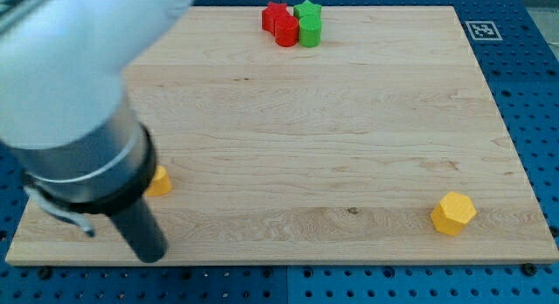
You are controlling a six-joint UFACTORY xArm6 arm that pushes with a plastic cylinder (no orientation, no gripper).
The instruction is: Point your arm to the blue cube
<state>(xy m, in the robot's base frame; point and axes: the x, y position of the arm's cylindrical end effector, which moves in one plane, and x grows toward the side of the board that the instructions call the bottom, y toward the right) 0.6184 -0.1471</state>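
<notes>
Camera view: my tip (148,254) bottom-left beside yellow block (160,181); blue blocks hidden.

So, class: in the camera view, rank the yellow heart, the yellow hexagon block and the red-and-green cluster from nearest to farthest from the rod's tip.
My tip sits at the view's bottom left.
1. Yellow heart, just above the tip, partly hidden by the arm.
2. Red-and-green cluster, top centre.
3. Yellow hexagon block, bottom right, close to the cluster's rank.

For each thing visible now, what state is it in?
My tip: low on the board, near the view's bottom left.
Blue cube: hidden by the arm.
Yellow heart: mostly hidden.
Yellow hexagon: alone.
Red blocks, green blocks: clustered.
</notes>
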